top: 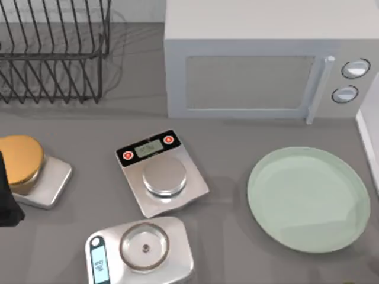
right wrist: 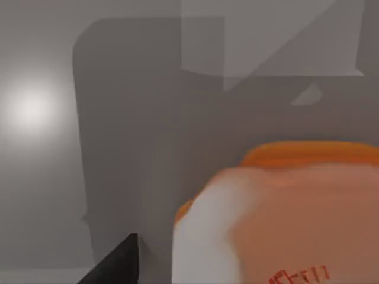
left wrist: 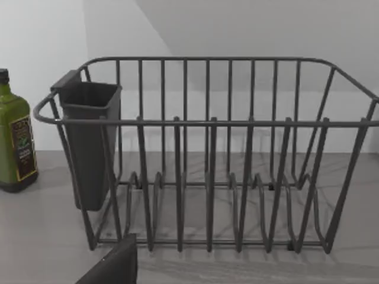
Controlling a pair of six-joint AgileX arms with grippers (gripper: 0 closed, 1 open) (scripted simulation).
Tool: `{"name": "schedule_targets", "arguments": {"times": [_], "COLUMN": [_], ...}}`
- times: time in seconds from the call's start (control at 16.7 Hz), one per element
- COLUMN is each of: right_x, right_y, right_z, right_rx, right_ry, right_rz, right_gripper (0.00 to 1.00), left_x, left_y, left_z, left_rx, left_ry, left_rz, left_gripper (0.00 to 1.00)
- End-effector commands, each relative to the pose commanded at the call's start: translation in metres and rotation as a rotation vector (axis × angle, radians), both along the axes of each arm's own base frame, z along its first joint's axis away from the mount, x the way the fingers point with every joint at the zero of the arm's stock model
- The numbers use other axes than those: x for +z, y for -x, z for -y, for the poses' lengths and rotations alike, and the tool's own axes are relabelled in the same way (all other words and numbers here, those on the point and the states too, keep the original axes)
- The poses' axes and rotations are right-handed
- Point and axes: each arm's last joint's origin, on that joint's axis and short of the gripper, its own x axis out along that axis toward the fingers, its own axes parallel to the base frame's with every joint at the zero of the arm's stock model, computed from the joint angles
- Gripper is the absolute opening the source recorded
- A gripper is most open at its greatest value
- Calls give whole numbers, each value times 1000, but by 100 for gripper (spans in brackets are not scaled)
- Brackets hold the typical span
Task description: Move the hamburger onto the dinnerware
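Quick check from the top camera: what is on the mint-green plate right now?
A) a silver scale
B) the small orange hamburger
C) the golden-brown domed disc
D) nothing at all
D: in the top view the plate is bare, the golden-brown disc sits on a scale at the table's left, and the hamburger fills the right wrist view close up, not yet delivered.

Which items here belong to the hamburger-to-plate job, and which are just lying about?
Job: hamburger, close before the right wrist camera; mint-green plate, nothing on it.

Lying about: three scales, golden-brown disc, microwave, wire rack, olive oil bottle.
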Motion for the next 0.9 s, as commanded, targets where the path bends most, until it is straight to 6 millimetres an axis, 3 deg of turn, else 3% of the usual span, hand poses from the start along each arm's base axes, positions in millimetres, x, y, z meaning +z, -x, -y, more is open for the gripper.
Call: {"name": "schedule_targets", "arguments": {"times": [0.18,0.42,0.9], "right_x": [-17,-18,-18], "right_y": [3,4,4], "right_z": [0,0,0], "right_rx": [1,1,1], "right_ry": [0,0,0], "right_rz": [-9,-10,-10], "right_gripper": [100,100,40], "left_x": [0,0,0], "left_y": [0,0,0], "left_z": [0,0,0], "left_rx": [0,0,0], "left_ry": [0,0,0], "left_rz": [0,0,0], "left_gripper": [100,100,100]}}
